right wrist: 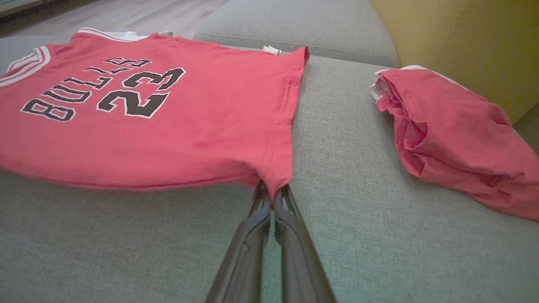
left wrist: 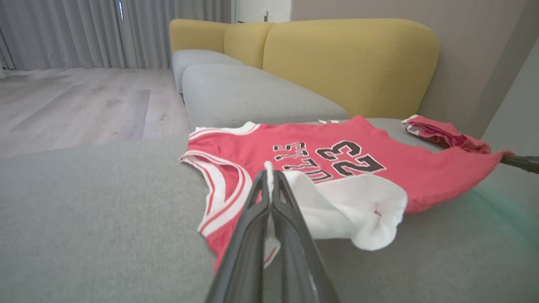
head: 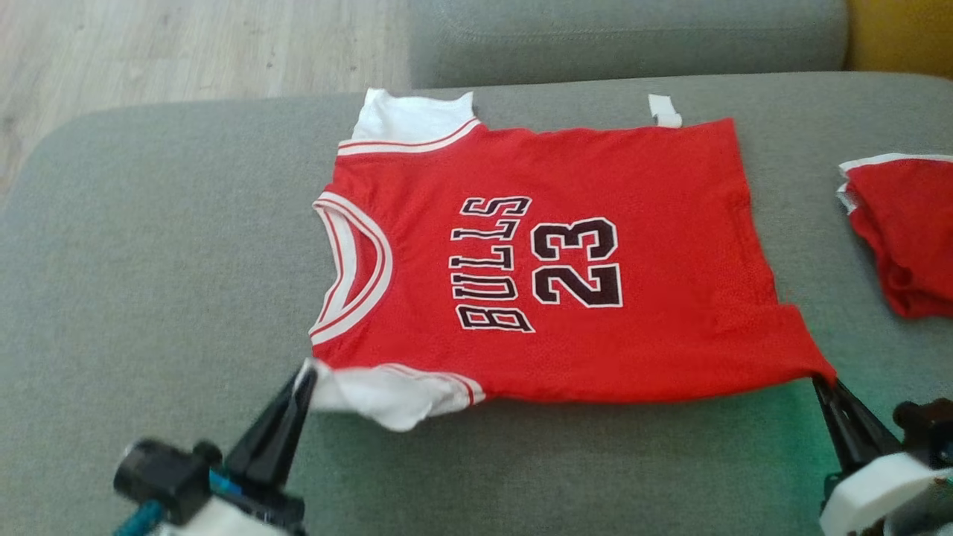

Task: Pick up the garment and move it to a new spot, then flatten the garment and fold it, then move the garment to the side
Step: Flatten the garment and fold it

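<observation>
Red jersey (head: 655, 246) on sofa (head: 149, 260); left fingers (head: 275, 432) pinch sleeve (head: 387, 398), right fingers (head: 845, 424) hem (head: 808, 365).

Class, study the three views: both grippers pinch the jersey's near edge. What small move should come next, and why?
Probably lift both together and carry that edge toward the far edge, starting the fold. The left gripper is shut on the white sleeve, the right gripper on the hem corner, and the jersey lies fairly flat on the cushion.
</observation>
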Available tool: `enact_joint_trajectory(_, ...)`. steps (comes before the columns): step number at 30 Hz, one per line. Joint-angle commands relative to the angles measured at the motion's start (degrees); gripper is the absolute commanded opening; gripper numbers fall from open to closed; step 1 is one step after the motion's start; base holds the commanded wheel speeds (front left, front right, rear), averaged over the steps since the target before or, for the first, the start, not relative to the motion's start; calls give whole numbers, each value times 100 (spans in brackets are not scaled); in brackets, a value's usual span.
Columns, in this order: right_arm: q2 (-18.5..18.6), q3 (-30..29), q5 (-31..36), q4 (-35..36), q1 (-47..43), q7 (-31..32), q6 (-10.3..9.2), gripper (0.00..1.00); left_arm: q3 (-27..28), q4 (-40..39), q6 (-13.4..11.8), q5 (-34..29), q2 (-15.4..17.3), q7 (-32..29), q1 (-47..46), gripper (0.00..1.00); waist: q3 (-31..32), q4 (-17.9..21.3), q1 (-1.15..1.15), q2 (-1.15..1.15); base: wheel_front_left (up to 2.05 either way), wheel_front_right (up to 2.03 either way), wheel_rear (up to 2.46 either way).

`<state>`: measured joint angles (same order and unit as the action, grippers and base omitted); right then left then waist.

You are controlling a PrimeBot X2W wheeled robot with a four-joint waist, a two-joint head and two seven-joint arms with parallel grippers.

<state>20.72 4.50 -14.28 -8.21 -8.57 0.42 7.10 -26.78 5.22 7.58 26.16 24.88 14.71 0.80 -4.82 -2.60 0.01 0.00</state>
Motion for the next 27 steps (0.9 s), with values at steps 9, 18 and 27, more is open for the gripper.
enact_joint_trajectory(9, -182, -242, 175, -59, 709, 48, 39, 0, 305, 104, -9, -40, -106, 29, -1412, 0, -285, -112, -1, 0, 0, 0, 0)
enact_joint_trajectory(18, -429, -283, 321, -473, 1638, -18, 39, 0, 44, 554, -9, 7, -126, 29, -2690, 0, -858, -29, -1, 0, 0, 0, 0)
enact_joint_trajectory(27, -502, -152, 475, -1111, 2573, -169, 39, 0, -115, 967, -9, 39, -83, 29, -3457, 0, -1325, 43, -1, 0, 0, 0, 0)
